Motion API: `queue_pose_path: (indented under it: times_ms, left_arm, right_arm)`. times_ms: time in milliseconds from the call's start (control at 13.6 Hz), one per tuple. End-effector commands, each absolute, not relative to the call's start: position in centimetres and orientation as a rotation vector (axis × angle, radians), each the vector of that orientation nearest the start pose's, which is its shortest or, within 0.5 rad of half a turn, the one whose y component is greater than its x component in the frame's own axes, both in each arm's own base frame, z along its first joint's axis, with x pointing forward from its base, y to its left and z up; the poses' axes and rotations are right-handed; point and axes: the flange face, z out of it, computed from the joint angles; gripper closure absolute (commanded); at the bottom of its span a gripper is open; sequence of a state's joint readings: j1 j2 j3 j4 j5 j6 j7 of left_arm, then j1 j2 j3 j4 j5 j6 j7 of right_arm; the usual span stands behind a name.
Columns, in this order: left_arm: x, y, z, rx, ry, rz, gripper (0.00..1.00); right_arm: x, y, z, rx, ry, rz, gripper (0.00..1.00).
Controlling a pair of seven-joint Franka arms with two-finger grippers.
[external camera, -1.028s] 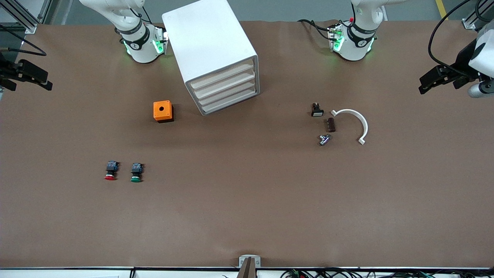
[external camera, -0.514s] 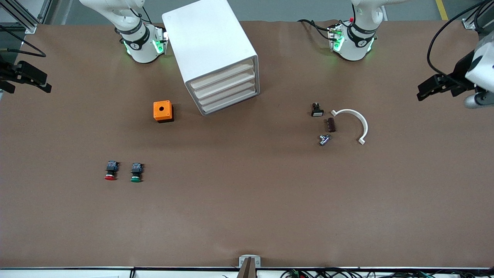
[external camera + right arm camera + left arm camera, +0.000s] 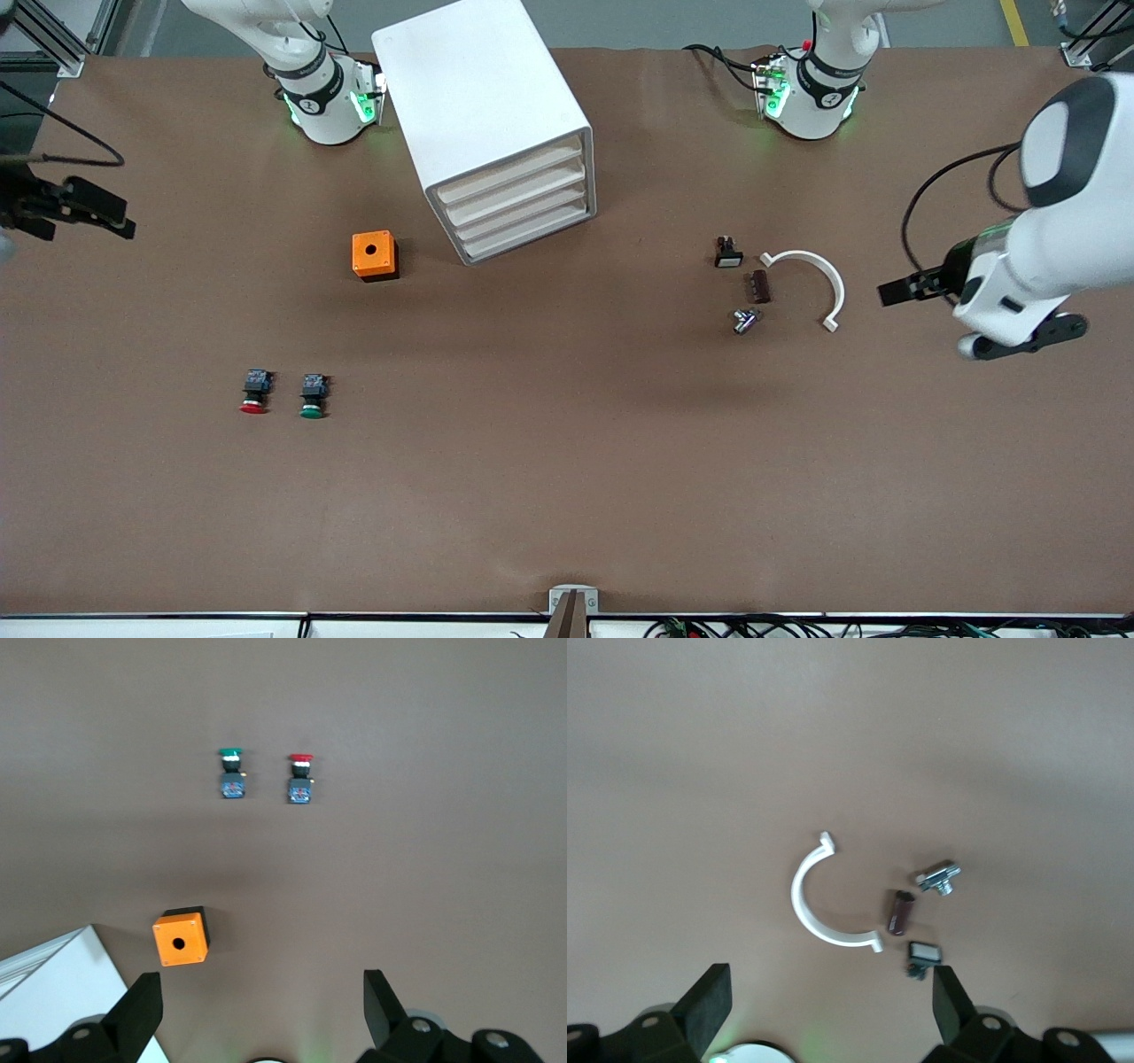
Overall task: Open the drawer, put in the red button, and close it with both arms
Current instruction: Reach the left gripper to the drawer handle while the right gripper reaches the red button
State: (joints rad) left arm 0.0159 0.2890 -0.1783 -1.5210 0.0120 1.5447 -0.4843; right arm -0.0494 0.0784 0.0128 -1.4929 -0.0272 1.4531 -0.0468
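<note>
- 2 white arms work at 1 brown table (image 3: 567, 496); each carries 1 black hand.
- The left hand (image 3: 895, 292) hangs over the table at the left arm's end, near the white curved clip (image 3: 819, 279); its fingers (image 3: 700, 1005) stand wide apart, grasping nothing.
- The right hand (image 3: 84, 208) hangs over the table edge at the right arm's end; its fingers (image 3: 137, 1014) are spread wide and hold nothing.
- 2 push-buttons lie side by side, apart, toward the right arm's end: 1 red button (image 3: 254, 391) and 1 green button (image 3: 313, 395). The red button lies on the table, closer to the right arm's end than the green one, well apart from the cabinet.
- 1 orange box (image 3: 374, 255) with a round hole on top stands beside the cabinet, farther from the front camera than the 2 buttons.
- 1 white drawer cabinet (image 3: 487, 124) shows 3 drawers, all shut; their contents cannot be seen.
- 4 small parts lie clustered toward the left arm's end: the white curved clip, 1 dark brown block (image 3: 759, 286), 1 silver metal fitting (image 3: 744, 320) and 1 black part with a white face (image 3: 727, 252).
- The left wrist view shows only this cluster; the right wrist view shows both buttons, the orange box and a corner of the cabinet.
- Only the front view shows the whole drawer fronts and both arm bases.
</note>
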Motion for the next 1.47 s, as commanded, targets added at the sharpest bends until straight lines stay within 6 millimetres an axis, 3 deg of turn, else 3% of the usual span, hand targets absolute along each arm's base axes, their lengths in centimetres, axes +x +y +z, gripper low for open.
queue_pose_path:
  times_ms: [0,73,220,440,514,661,954,1101,1174,1394]
  left_arm:
    - [62.7,-10.3,43.4,-2.885,-0.891,0.517,0.0]
    - [63.0,-10.7,41.6,-2.817,-1.038,0.568,0.0]
    - [62.7,-13.6,39.3,-2.728,-1.215,0.667,0.0]
    - [62.4,-16.3,36.0,-2.516,-1.528,0.839,0.0]
    - [62.0,-18.2,35.1,-2.453,-1.594,0.91,0.0]
    - [61.8,-19.7,33.0,-2.307,-1.716,1.021,0.0]
    - [60.8,-24.2,29.8,-1.956,-1.92,1.321,0.0]
    - [58.3,-29.8,28.1,-1.756,-1.937,1.282,0.0]
    - [57.7,-31.7,27.0,-1.683,-1.949,1.258,0.0]
    - [54.7,-37.2,25.1,-1.519,-1.935,1.253,0.0]
  right_arm:
    - [60.1,-3.0,54.8,-3.204,-0.042,0.281,0.0]
    - [61.5,-3.2,52.5,-3.209,-0.047,0.258,0.0]
    - [64.1,-3.8,47.0,-3.206,-0.049,0.265,0.0]
    - [67.0,-4.6,39.7,-3.205,-0.051,0.238,0.0]
    - [67.8,-4.7,38.0,-3.207,-0.054,0.204,0.0]
    - [68.8,-5.0,33.8,-3.204,-0.054,0.193,0.0]
    - [68.1,-5.8,29.1,-3.187,-0.009,0.181,0.0]
    - [67.3,-6.6,25.7,-3.186,0.004,0.113,0.0]
    - [66.8,-6.8,24.4,-3.184,0.013,0.09,0.0]
    - [65.9,-7.1,22.9,-3.17,0.062,0.093,0.0]
